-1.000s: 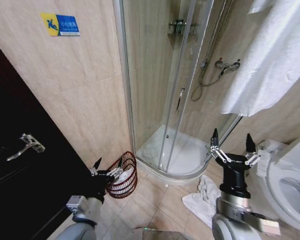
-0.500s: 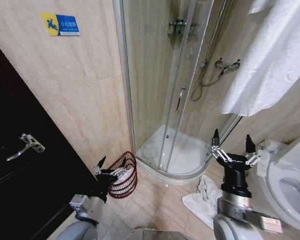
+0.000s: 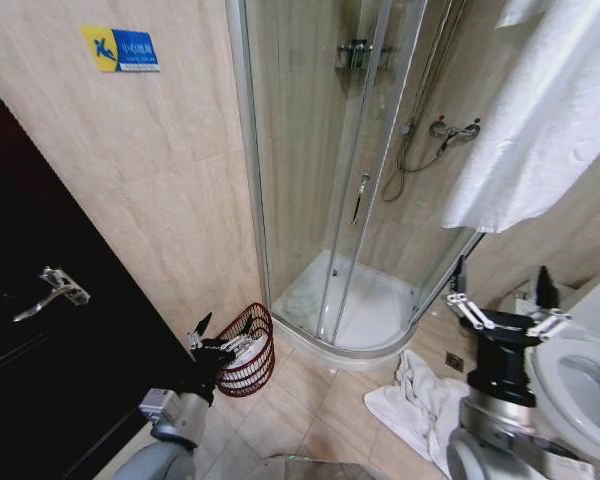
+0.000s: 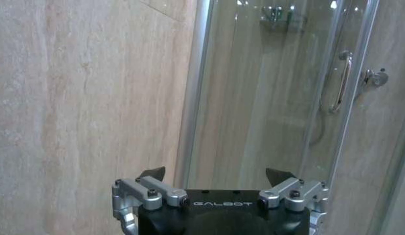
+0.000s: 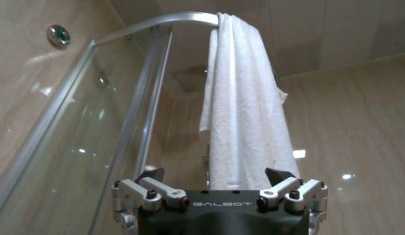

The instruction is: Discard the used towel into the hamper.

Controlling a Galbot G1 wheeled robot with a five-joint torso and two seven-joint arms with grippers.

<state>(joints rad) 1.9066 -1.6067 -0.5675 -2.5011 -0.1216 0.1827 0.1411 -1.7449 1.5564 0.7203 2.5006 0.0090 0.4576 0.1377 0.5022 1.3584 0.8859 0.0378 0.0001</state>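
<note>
Right gripper (image 3: 502,308) with fingers spread and empty, now shifted rightward toward toilet (image 3: 580,375), above crumpled used towel (image 3: 415,400) on floor. Left gripper (image 3: 220,335) open, parked against hamper (image 3: 250,350) beside shower base. Towel not yet picked up.

left tool (image 3: 218,338) low, fingers spread | right tool (image 3: 500,292) upright, fingers spread

Beige tiled walls (image 3: 160,190) – glass shower cabin (image 3: 330,180) – dark door (image 3: 40,360)
</note>
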